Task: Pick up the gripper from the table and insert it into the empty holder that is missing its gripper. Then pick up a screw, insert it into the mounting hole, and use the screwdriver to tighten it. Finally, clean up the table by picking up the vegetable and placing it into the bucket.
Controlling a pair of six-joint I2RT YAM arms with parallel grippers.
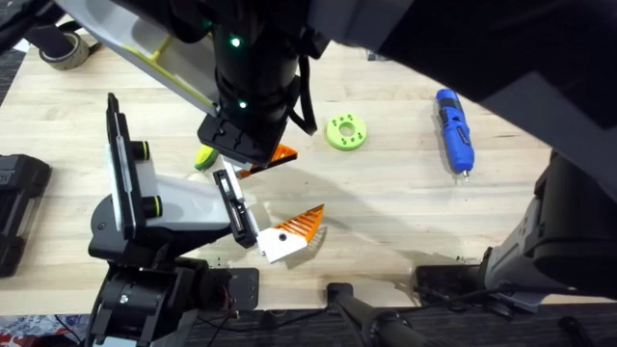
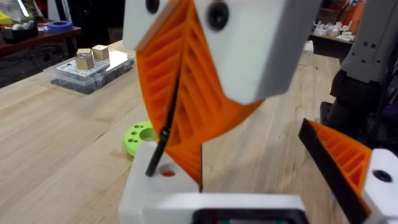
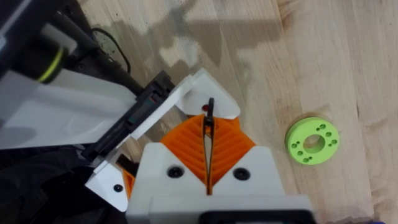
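The jaws of the right gripper [image 3: 208,124] are pressed together on a thin black screw [image 2: 165,134], orange pads nipping it near its upper end. The screw hangs slightly tilted, its tip beside the reddish mounting hole in the white base of the gripper [image 2: 155,193], not yet in it. That piece appears already seated on the black rail of the holder [image 1: 145,193], with its twin [image 1: 289,236] fixed at the rail's nearer end.

So the insertion looks done and the screw is being placed. Tightening remains: the screwdriver [image 1: 454,130] lies untouched, well apart on the tabletop [image 1: 386,212]. A green ring [image 1: 345,131] rests near the work. A small yellow-green thing [image 1: 203,157], perhaps the vegetable, lies beside the holder, not yet cleared.
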